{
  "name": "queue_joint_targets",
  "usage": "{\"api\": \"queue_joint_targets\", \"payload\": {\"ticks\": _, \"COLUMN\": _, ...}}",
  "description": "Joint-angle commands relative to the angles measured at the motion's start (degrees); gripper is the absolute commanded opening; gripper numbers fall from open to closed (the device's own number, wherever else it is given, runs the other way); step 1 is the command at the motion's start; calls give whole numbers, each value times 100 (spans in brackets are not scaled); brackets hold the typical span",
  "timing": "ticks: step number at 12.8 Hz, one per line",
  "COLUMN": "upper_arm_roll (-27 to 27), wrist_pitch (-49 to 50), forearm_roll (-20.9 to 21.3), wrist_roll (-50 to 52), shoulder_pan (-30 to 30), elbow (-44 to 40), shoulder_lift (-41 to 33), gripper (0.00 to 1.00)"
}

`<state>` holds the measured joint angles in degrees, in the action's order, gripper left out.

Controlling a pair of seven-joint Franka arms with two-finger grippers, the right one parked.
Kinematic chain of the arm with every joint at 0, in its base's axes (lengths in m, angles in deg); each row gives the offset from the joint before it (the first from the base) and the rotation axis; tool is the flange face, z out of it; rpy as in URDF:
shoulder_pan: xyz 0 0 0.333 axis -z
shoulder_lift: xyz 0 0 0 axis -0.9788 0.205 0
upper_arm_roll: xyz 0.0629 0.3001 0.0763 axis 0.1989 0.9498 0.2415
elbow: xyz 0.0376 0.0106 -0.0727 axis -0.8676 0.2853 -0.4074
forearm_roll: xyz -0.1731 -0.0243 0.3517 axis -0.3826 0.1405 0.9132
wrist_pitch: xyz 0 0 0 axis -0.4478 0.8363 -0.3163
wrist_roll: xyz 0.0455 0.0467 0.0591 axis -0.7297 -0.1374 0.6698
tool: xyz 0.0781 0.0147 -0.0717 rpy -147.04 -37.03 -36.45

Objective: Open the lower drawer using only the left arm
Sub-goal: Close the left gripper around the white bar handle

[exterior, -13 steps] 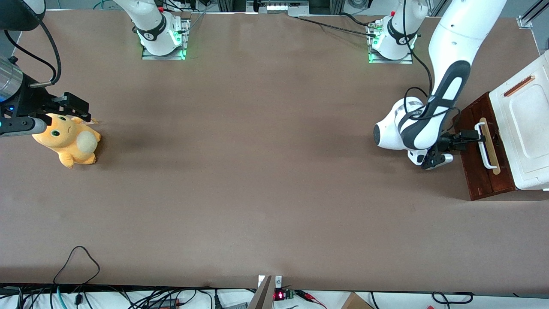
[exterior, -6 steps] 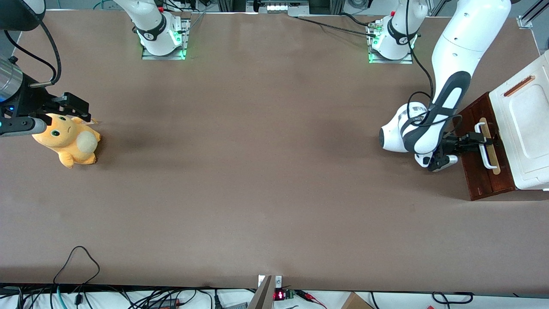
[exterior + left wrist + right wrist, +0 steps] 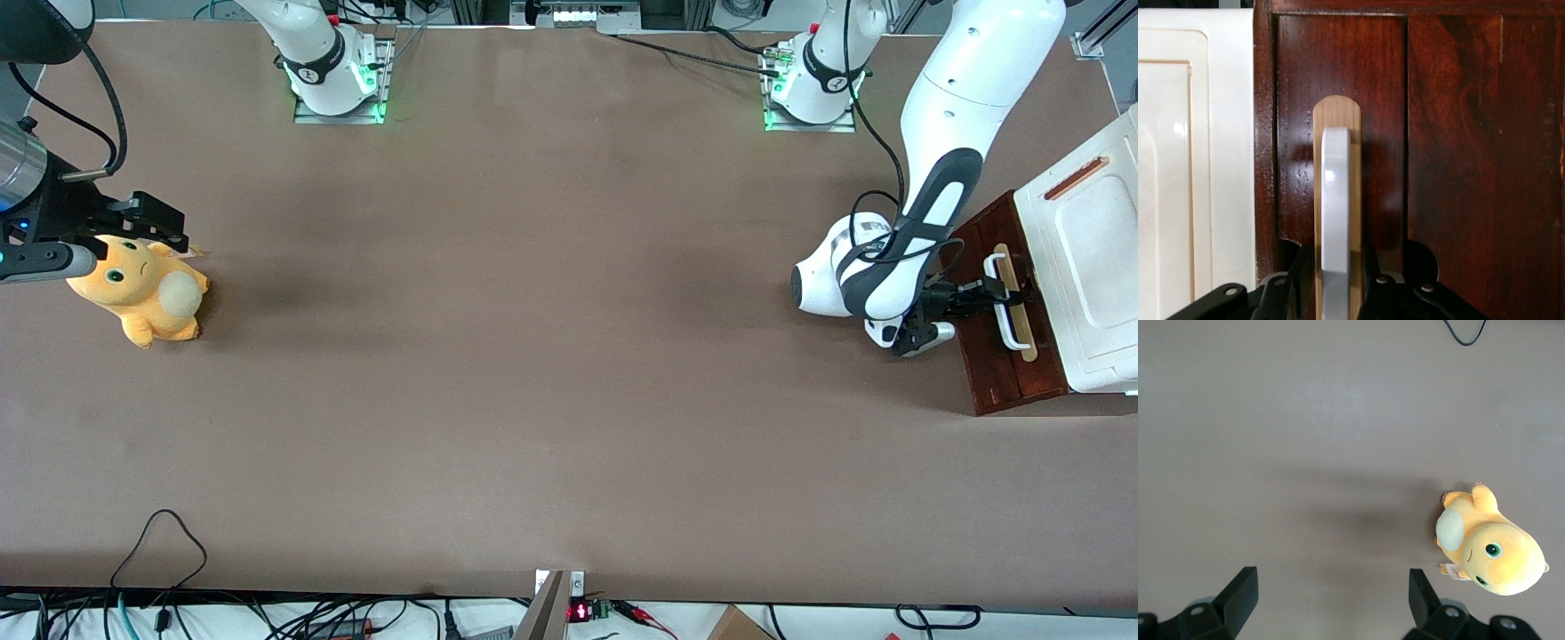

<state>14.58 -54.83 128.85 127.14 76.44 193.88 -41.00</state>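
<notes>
Since a second ago, the glossy white left arm [image 3: 925, 222] has carried its black two-finger jaws [image 3: 994, 292] forward onto the white bar handle [image 3: 1335, 220] of the dark red-brown wooden lower drawer [image 3: 1009, 307], at the working arm's end of the worktop [image 3: 533, 356]. Parted, the jaws straddle the bar, whose long axis runs crosswise between them; contact is unclear. Drawer looks shut; the pull should likely run toward the parked arm's end.

pincer [image 3: 994, 292] astride handle [image 3: 1335, 220] | handle on lower drawer [image 3: 987, 351] front
</notes>
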Motion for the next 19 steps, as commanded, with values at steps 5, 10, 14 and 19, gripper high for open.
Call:
{"api": "queue_joint_targets", "payload": {"ticks": 5, "upper_arm_roll": -48, "wrist_pitch": -53, "forearm_roll": 195, "wrist_roll": -29, "shoulder_pan": -117, "elbow": 5, "shoulder_lift": -40, "gripper": 30}}
{"api": "queue_joint_targets", "payload": {"ticks": 10, "upper_arm_roll": -48, "wrist_pitch": -97, "forearm_roll": 231, "wrist_roll": -20, "shoulder_pan": -153, "elbow": 5, "shoulder_lift": -31, "gripper": 21}}
{"api": "queue_joint_targets", "payload": {"ticks": 14, "upper_arm_roll": -48, "wrist_pitch": -97, "forearm_roll": 248, "wrist_roll": -29, "shoulder_pan": -152, "elbow": 5, "shoulder_lift": -31, "gripper": 0}}
{"api": "queue_joint_targets", "payload": {"ticks": 19, "upper_arm_roll": -425, "wrist_pitch": -89, "forearm_roll": 239, "wrist_roll": -546, "shoulder_pan": -135, "elbow": -74, "shoulder_lift": -110, "gripper": 0}}
